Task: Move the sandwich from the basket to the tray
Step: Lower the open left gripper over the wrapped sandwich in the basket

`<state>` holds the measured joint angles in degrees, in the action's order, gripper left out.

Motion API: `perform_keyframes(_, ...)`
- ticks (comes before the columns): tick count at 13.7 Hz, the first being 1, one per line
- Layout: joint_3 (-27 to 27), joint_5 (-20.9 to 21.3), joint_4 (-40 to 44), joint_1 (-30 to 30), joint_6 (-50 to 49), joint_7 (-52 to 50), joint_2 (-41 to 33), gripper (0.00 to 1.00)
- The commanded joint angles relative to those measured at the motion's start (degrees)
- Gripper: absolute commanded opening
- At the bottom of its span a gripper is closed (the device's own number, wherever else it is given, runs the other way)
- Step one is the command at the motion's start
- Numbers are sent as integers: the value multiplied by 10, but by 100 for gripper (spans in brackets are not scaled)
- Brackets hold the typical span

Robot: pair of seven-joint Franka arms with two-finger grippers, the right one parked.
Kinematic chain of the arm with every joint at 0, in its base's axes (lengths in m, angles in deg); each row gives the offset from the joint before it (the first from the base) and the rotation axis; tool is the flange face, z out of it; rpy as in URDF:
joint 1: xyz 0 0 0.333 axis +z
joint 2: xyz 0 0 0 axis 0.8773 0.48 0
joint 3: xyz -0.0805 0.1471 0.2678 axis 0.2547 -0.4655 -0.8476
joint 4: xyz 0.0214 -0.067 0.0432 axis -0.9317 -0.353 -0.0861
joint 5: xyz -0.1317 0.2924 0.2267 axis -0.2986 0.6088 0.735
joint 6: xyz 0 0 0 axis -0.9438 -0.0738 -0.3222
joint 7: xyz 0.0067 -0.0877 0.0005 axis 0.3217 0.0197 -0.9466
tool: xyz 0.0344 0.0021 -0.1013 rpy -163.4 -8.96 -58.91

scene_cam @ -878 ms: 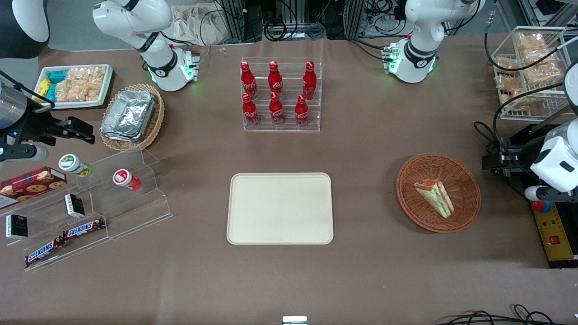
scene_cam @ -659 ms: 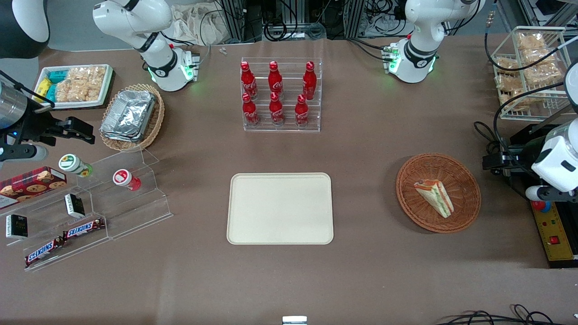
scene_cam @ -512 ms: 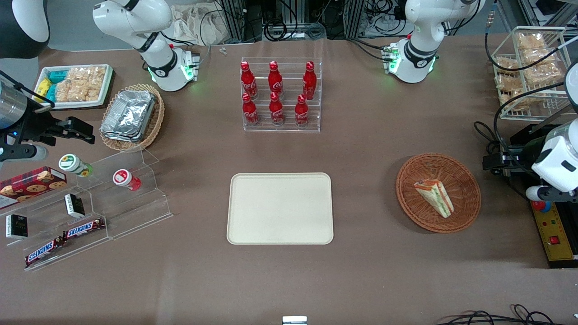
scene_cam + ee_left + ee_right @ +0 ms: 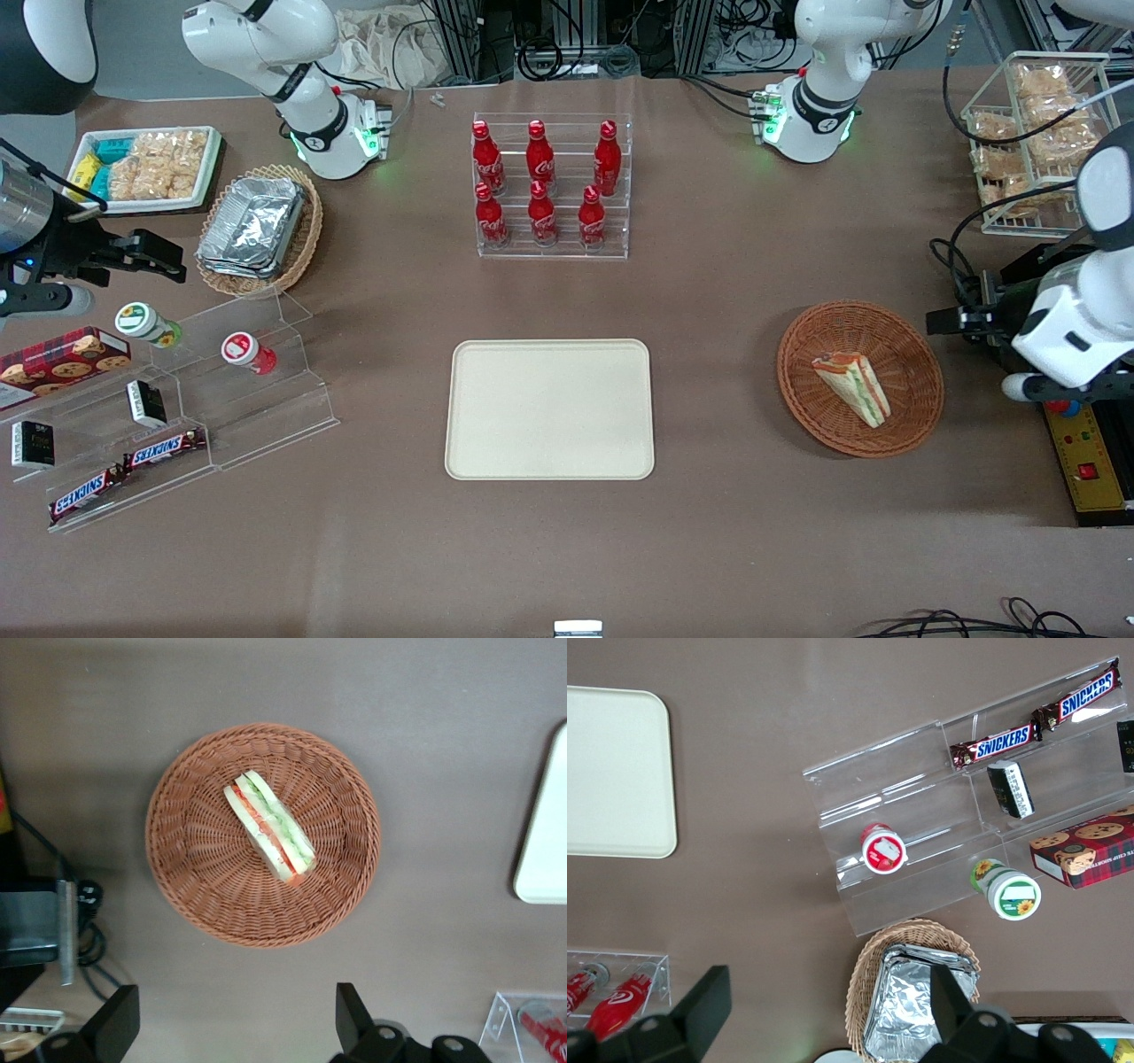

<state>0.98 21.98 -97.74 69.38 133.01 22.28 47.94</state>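
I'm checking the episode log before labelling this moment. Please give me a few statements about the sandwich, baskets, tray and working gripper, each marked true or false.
1. The triangular wedge sandwich lies in the round reddish-brown wicker basket. True.
2. The cream-beige rectangular tray holds a sandwich. False: nothing lies on it.
3. The left arm's gripper grips the sandwich. False: it is open, above the basket.
4. Foil containers sit in a lighter tan wicker basket. True.
5. The red bottles stand on the tray. False: they stand in a clear rack.
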Motion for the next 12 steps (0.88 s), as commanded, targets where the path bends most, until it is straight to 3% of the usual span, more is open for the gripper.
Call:
perform_keyframes(1,2,-8,-100,1,99,-83,-27,99)
perform_keyframes(7,2,-14,-211,1,293,-243,6,98)
perform_keyframes(12,1,-13,-295,2,414,-279,20,98)
